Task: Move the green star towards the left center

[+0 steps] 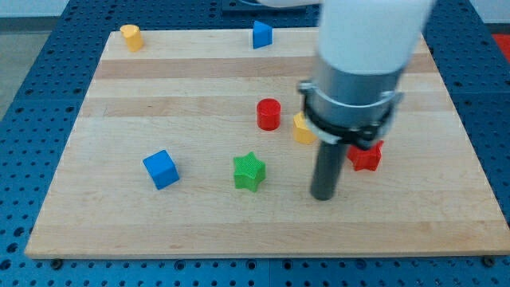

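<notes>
The green star [249, 171] lies on the wooden board [159, 104], a little below and left of the board's middle. My tip [323, 196] rests on the board to the star's right, about a star's width and a half away and slightly lower. It touches no block. The arm's wide grey and white body rises above it and hides part of the board behind.
A blue cube [161, 169] lies left of the star. A red cylinder [269, 114] stands above it. A yellow block [302, 128] and a red block [367, 155] are partly hidden by the arm. A yellow block [131, 37] and a blue block [261, 34] sit at the top edge.
</notes>
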### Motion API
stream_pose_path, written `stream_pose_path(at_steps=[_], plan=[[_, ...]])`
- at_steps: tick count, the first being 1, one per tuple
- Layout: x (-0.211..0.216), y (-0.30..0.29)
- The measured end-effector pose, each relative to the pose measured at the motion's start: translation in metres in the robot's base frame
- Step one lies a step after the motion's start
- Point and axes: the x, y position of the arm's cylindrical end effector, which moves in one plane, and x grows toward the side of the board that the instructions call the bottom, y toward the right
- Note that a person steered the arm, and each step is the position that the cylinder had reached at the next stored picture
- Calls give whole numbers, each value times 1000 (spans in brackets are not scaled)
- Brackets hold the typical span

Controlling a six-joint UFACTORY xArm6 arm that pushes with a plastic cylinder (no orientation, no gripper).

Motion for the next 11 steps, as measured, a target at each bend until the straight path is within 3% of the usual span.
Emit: stream_pose_path(at_steps=[2, 6, 9, 11], plan=[[-24, -53], [-30, -120], [-87, -179], [-93, -228]])
